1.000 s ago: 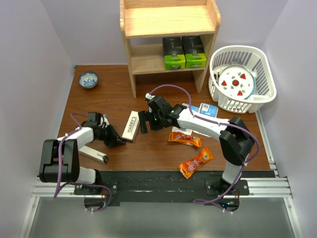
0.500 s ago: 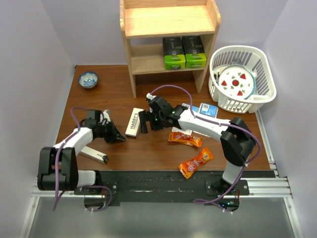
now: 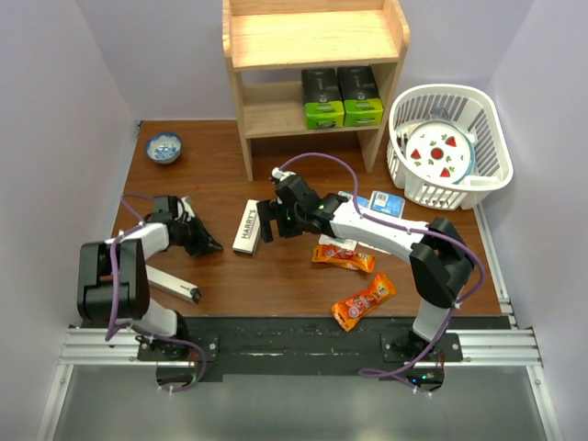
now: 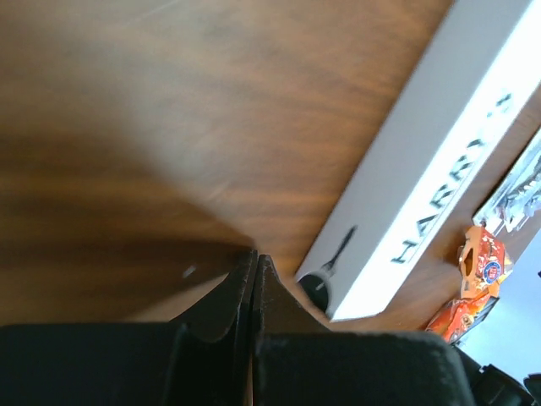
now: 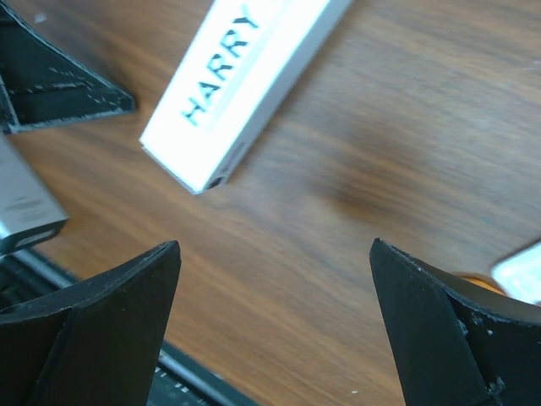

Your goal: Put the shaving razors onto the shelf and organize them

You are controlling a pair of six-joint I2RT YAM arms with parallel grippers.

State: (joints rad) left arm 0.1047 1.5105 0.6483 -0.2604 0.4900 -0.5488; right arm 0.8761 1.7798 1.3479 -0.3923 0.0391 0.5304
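Note:
The long white HARRY'S box (image 3: 246, 227) (image 4: 423, 161) (image 5: 241, 72) lies flat on the brown table in front of the shelf (image 3: 312, 41). Two black boxes with lime-green ends (image 3: 323, 97) (image 3: 360, 95) stand on the shelf's lower board. A blue-headed blister card (image 3: 387, 202) lies behind the right arm. My left gripper (image 3: 213, 246) (image 4: 255, 259) is shut and empty, its tips just left of the box's near end. Just right of the box, my right gripper (image 3: 266, 224) (image 5: 275, 247) hangs wide open over bare wood.
Two orange snack packets (image 3: 343, 256) (image 3: 364, 300) lie at the front right. A white basket (image 3: 488, 124) holding a plate stands at the right. A small blue bowl (image 3: 163, 147) sits at the back left, and a grey oblong pack (image 3: 175, 286) lies by the left arm.
The left gripper closed fully and drew back leftward from the box's near end. The HARRY'S box shifted slightly away from the front. The right gripper hardly moved.

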